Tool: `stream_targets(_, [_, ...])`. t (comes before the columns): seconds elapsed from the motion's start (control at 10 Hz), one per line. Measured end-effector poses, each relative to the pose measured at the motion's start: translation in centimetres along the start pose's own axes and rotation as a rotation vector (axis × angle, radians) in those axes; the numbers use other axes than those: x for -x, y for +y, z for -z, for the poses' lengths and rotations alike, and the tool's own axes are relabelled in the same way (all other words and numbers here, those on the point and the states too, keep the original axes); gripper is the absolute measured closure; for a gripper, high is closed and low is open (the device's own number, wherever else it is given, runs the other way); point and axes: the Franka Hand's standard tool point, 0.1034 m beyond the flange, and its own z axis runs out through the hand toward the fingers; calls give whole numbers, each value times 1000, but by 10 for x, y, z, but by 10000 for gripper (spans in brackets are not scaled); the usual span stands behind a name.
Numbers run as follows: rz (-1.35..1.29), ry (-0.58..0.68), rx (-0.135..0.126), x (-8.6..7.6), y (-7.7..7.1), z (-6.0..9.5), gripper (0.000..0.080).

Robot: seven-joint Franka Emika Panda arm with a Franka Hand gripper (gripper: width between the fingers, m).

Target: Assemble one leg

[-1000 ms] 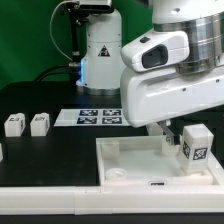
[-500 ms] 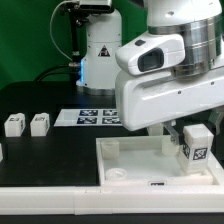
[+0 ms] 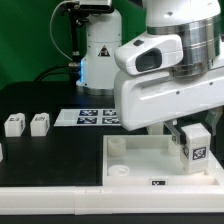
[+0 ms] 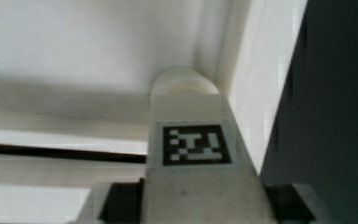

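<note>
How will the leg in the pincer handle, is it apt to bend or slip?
The leg looks like solid moulded plastic, so probably stiff and light. Its flat sides sit in the pincer, so it likely won't twist, though smooth plastic might slip if it jams on the panel.

Black table (image 3: 55, 165). At the exterior view's left, mid-depth: 2 small white legs, one (image 3: 14, 125) just beside the other (image 3: 40, 123), not touching. Marker board (image 3: 85, 117) flat, a bit farther back, approx. centre. Large white panel (image 3: 140, 160) flat at near right. White bit (image 3: 1, 152) cut off at left edge, can't ID.
</note>
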Motion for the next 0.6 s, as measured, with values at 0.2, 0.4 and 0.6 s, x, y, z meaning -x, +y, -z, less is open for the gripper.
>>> stream_targets(0.2, [-327,72,-1,8,3,1,504])
stream_targets(0.4, [-617,78,-9,12,1,2,504])
stream_targets(0.6, [-879,78,-23,12,-1,3,504])
